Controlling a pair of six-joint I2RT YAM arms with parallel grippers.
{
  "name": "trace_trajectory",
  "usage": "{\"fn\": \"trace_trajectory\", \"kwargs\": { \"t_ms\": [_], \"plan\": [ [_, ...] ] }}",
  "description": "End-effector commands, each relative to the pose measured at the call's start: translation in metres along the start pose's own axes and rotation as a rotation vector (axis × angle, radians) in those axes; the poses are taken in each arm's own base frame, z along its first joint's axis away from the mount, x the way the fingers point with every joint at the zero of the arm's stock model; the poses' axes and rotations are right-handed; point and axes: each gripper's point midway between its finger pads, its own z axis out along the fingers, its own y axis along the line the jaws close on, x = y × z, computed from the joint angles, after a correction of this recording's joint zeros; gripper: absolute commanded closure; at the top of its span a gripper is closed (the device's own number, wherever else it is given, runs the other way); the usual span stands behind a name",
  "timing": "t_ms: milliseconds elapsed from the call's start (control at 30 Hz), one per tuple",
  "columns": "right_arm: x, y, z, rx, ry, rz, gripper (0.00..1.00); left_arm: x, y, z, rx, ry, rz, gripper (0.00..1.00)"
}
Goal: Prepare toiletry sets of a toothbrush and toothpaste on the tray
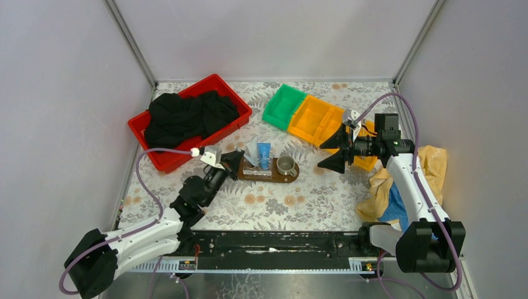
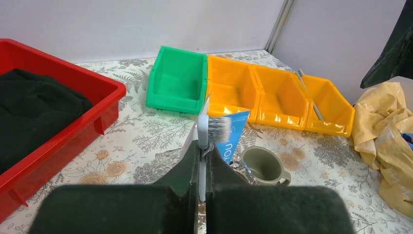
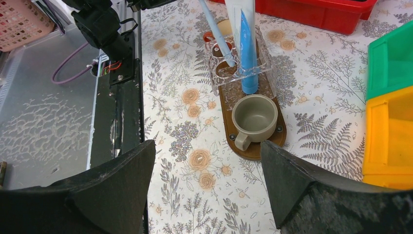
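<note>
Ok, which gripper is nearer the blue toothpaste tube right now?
Left. The left gripper sits right beside the blue toothpaste tube, at the tray's left end, jaws shut on the toothbrush. The right gripper hangs open farther off to its right, beyond the cup.

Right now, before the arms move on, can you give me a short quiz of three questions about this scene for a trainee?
1. True or false: the right gripper is shut on a tube.
2. What does the left gripper grip? A. toothbrush B. blue tube C. black cloth
3. Fill in: on the tray, next to the holder, stands a ____.
Key: 1 false, it is open and empty; 2 A; 3 cup.
</note>
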Motion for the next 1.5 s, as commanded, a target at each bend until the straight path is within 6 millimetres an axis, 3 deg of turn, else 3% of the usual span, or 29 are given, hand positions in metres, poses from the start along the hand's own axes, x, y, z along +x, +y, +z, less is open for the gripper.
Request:
{"fn": "trace_trajectory", "kwargs": {
  "t_ms": [0,1467],
  "plan": [
    [-0.015,0.001,-0.001,-0.008,-0.014,-0.056,0.14,-0.014,-0.002,0.003,0.019,-0.073,0.014,1.00],
    [-0.014,0.000,-0.001,-0.008,-0.012,-0.055,0.14,0.021,0.003,0.007,0.023,-0.054,0.063,1.00]
  ]
}}
